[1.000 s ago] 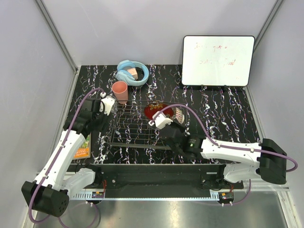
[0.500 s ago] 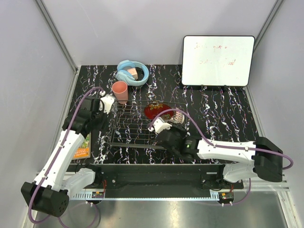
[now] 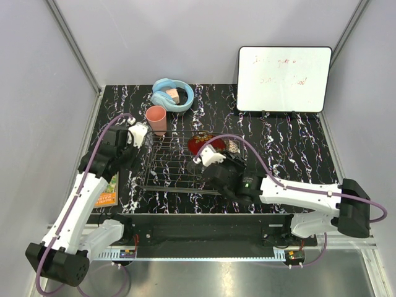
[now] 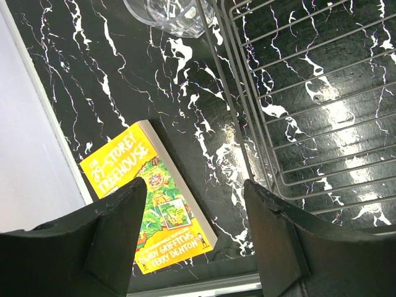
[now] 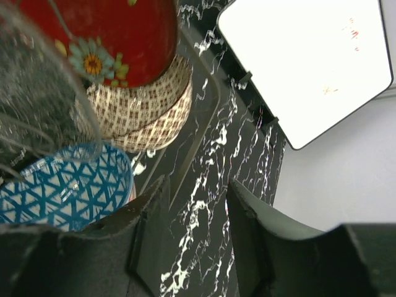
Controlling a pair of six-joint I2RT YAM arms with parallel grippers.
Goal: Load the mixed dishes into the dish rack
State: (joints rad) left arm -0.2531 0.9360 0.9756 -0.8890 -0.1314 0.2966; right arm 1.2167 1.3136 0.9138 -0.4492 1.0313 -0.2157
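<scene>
The chrome wire dish rack (image 3: 173, 170) lies mid-table. In its far right end stand the red gold-decorated dish (image 5: 117, 31), the beige patterned bowl (image 5: 145, 117), the blue patterned bowl (image 5: 62, 192) and a clear glass bowl (image 5: 28, 105). My right gripper (image 5: 195, 207) hangs just beside them at the rack's right rim, open, with only table between its fingers. The pink cup (image 3: 156, 119) stands behind the rack's left corner. A clear tumbler (image 4: 170, 12) sits outside the rack's left rim (image 4: 232, 105). My left gripper (image 4: 195, 229) hovers open over bare table there.
An orange-yellow book (image 4: 148, 198) lies left of the rack near the side wall. Light blue headphones (image 3: 172, 94) rest at the back. A whiteboard (image 3: 284, 79) leans at the back right. Walls close in both sides.
My right gripper has gone from shut to open, dipping toward the near edge and coming back beside the stacked dishes. The left arm has barely shifted.
</scene>
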